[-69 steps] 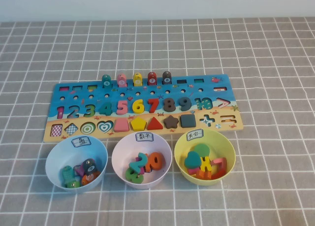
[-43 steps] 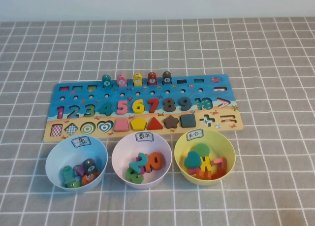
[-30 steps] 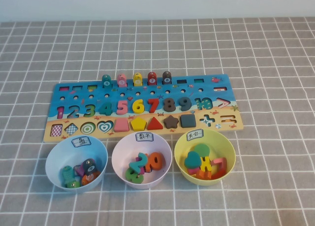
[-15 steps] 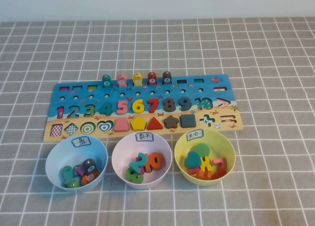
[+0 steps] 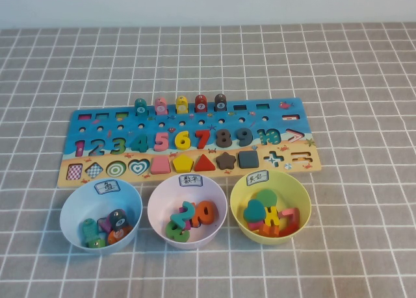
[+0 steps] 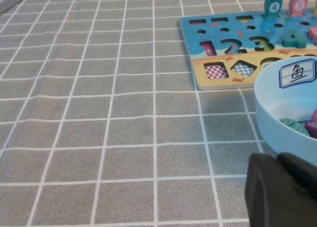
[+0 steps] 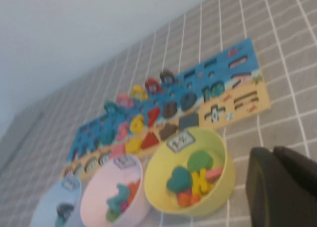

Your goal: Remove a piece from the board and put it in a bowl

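The small flat slate-grey square piece (image 5: 247, 159) sits in its recess on the tan strip of the long wooden puzzle board (image 5: 97, 119), toward the board's right end, between the dark brown star (image 5: 225, 160) and the cut-out plus sign. The pale yellow-green plastic bowl (image 5: 300, 197) stands just in front of it, on the near side of the desk, and already holds several coloured shapes.

Neither arm shows from above. The right claw (image 7: 282, 187) is pressed together and hangs off to the right of the yellow-green bowl, well back from the board. The left claw (image 6: 280, 192) sits near the pale blue bowl (image 6: 267, 108) toward the desk's left side; whether it is spread or pressed together I cannot tell.

The risks I'd watch:
- The piece lies nearly flush, so the claw fingers may slide over its top and find no edge.
- The star is close beside it; a slightly off descent could catch the star instead, or lift both.
- The yellow-green bowl's rim is near the approach path; a low arm could knock it and shift it.
- The board is loose on the checked cloth and could drag or tip if the piece binds in its recess.
- A release too near the rim could bounce the piece off the shapes already heaped inside.
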Controlling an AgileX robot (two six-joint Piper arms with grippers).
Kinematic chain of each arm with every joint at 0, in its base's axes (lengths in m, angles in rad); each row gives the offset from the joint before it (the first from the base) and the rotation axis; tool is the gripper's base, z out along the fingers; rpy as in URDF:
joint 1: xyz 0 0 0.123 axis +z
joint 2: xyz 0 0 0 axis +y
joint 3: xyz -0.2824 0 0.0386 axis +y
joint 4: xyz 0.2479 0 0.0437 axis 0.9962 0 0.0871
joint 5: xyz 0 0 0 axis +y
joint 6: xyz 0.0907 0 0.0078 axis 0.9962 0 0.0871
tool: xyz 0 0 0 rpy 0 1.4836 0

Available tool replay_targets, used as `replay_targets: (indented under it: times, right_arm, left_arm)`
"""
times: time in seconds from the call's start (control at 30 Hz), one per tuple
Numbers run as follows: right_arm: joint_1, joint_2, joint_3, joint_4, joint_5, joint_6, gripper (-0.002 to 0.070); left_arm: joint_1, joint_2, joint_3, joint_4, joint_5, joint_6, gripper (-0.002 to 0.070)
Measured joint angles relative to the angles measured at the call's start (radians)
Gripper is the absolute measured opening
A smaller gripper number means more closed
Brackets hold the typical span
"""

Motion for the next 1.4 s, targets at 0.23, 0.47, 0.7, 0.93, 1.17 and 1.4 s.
replay_targets:
  times: [0.23,0.47,0.7,0.93,1.17,1.4]
  right_arm:
    - [0.0,0.397,-0.281,-0.207,0.321,0.0,-0.0017]
    - [0.0,0.747,-0.536,-0.354,0.52,0.0,-0.0017]
    - [0.078,1.012,-0.775,-0.45,0.604,0.023,-0.0017]
    - [0.291,1.245,-1.034,-0.63,0.633,0.205,-0.0017]
    - [0.458,1.494,-1.326,-0.766,0.727,0.369,0.0001]
    - [0.508,1.738,-1.604,-0.804,0.852,0.405,0.0194]
  left_arm:
    - [0.0,0.0,0.0,0.0,0.0,0.0,-0.0003]
    - [0.0,0.0,0.0,0.002,0.0,0.0,-0.0003]
    - [0.0,0.0,0.0,0.002,0.0,0.0,-0.0004]
    - [0.0,0.0,0.0,0.002,0.0,0.0,-0.0004]
    - [0.0,0.0,0.0,0.002,0.0,0.0,-0.0004]
    - [0.0,0.0,0.0,0.002,0.0,0.0,-0.0004]
